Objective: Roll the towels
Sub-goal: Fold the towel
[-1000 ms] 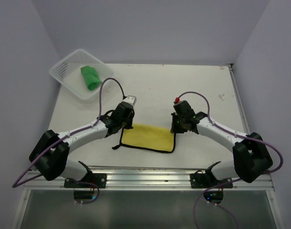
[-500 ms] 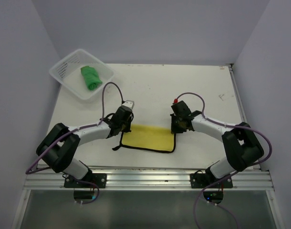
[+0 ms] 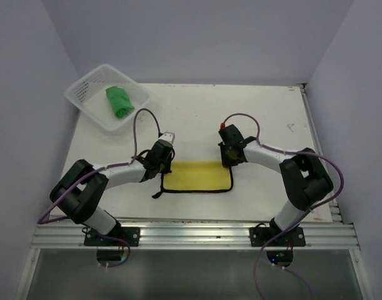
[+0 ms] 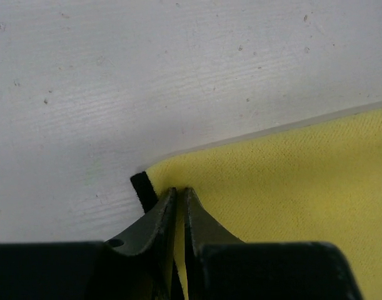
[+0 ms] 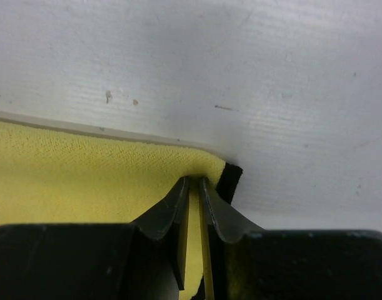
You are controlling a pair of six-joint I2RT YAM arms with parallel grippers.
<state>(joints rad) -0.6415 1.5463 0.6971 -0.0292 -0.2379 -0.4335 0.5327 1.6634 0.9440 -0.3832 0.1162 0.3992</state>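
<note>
Right wrist turned, yellow towel (image 3: 197, 177) now squared on table (image 3: 197, 119) | left gripper (image 4: 180, 190) nipped tight on its far-left corner | right gripper (image 5: 194, 180) a slit apart over far-right corner, hold unclear | green towel (image 3: 118, 101) rolled in basket (image 3: 84, 87)

- We find no word, label, brand name, number or sign that can be read in any of the three views.
- One small dark mark (image 3: 291, 127) sits on the bench (image 3: 197, 112) in the upper right of the overhead view. It is too small for us to make out as a letter or a figure.
</note>
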